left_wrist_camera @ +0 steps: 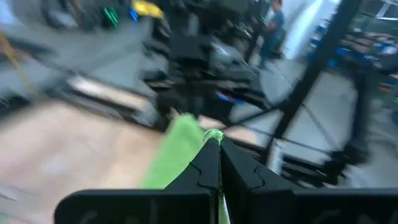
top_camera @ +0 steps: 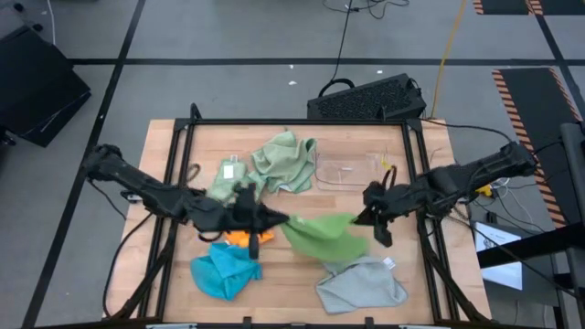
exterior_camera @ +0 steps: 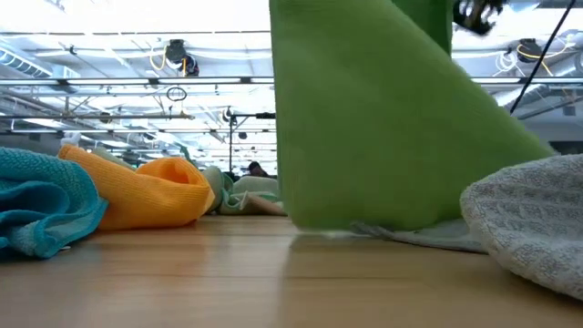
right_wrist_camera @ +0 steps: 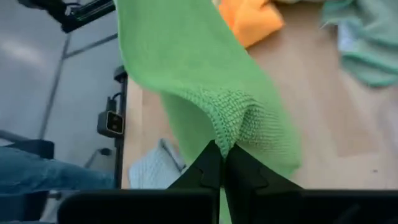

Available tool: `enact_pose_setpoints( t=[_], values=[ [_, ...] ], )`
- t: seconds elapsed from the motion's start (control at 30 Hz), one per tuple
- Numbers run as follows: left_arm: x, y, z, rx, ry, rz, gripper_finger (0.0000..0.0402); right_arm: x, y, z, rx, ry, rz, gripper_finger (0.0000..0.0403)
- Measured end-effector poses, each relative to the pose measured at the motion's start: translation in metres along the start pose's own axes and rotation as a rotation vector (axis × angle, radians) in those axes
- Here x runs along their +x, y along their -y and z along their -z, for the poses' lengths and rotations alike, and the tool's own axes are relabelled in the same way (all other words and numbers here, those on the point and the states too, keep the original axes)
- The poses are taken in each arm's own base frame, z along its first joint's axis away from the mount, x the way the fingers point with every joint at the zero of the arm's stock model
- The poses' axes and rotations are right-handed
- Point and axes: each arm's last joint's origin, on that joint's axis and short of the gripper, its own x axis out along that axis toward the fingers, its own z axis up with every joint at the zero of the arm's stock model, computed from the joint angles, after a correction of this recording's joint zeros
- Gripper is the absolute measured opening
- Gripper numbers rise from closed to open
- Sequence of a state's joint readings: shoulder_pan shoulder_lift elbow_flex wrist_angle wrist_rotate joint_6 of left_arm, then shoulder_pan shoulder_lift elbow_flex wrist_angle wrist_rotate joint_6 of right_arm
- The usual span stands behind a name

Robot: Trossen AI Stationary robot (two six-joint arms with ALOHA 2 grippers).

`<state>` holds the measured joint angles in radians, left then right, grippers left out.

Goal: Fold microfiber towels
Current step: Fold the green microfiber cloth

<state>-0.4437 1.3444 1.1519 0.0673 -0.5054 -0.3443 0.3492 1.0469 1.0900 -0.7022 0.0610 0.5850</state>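
Both arms hold the bright green towel (top_camera: 322, 236) stretched between them above the table (top_camera: 420, 174), near its centre and toward six o'clock in the high view. The left gripper (top_camera: 279, 220) comes in from nine o'clock and pinches the towel's near corner, its fingers (left_wrist_camera: 208, 163) pressed together on the green edge in the left wrist view. The right gripper (top_camera: 366, 217) reaches in from three o'clock and clamps the opposite edge; in its wrist view the fingertips (right_wrist_camera: 211, 163) close tight on a bunched fold of the cloth. In the low view the towel hangs as a broad sheet with its lower hem touching the wood. Just beside it at five o'clock lies the light grey towel (top_camera: 362, 283). The orange towel (top_camera: 245, 238) sits under the left arm, touching the bright blue towel (top_camera: 225, 270) at seven o'clock. Two pale sage towels (top_camera: 285, 164) lie crumpled toward twelve o'clock, next to the clear tray (top_camera: 347, 170) at one o'clock.
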Motion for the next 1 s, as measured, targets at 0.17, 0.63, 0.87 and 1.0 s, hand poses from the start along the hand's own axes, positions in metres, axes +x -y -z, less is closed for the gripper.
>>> enact_pose_setpoints(
  t=[0.17, 0.63, 0.87, 1.0],
  values=[
    [-0.015, -0.018, -0.021, 0.120, 0.045, -0.090, 0.0005, -0.042, 0.005, -0.025, 0.033, 0.019, 0.161, 0.0001],
    [-0.025, -0.011, 0.011, -0.018, -0.302, 0.067, 0.0005, -0.070, -0.016, -0.043, 0.061, 0.016, 0.029, 0.0000],
    [-0.017, 0.012, 0.073, -0.117, -0.482, 0.127, 0.0009, -0.005, -0.037, -0.012, 0.138, -0.243, -0.171, 0.0000],
    [-0.008, 0.025, 0.108, -0.222, -0.537, 0.204, 0.0004, 0.027, -0.046, 0.019, 0.237, -0.390, -0.266, 0.0000]
  ],
)
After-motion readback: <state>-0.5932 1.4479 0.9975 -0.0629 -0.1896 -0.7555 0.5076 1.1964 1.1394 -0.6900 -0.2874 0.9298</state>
